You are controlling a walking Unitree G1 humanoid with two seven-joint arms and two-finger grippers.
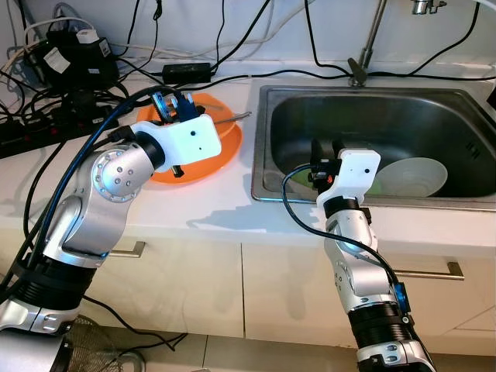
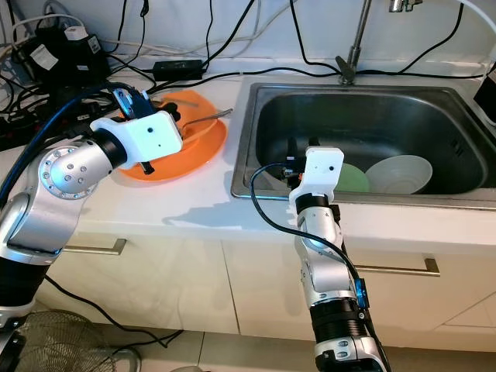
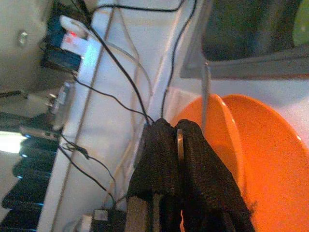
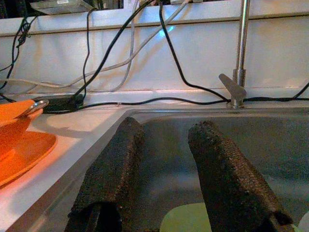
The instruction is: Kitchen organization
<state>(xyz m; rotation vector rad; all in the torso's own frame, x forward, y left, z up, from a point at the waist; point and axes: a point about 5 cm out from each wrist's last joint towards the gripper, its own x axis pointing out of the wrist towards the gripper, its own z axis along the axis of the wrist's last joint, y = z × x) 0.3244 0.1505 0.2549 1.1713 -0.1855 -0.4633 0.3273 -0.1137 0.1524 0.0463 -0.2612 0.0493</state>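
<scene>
An orange bowl rests on an orange plate on the white counter, left of the sink. A metal utensil lies in the bowl, its end pointing toward the sink. My left gripper hovers at the bowl's far-left rim, shut with nothing between its fingers. My right gripper stands open over the sink's front-left part with nothing between its fingers. Just below it lies a green dish, with a white bowl beside it in the basin.
A faucet rises behind the sink. Black cables, a power strip and chargers crowd the counter's back left. Cabinet fronts with metal handles run below. A wire fan guard stands on the floor at the left.
</scene>
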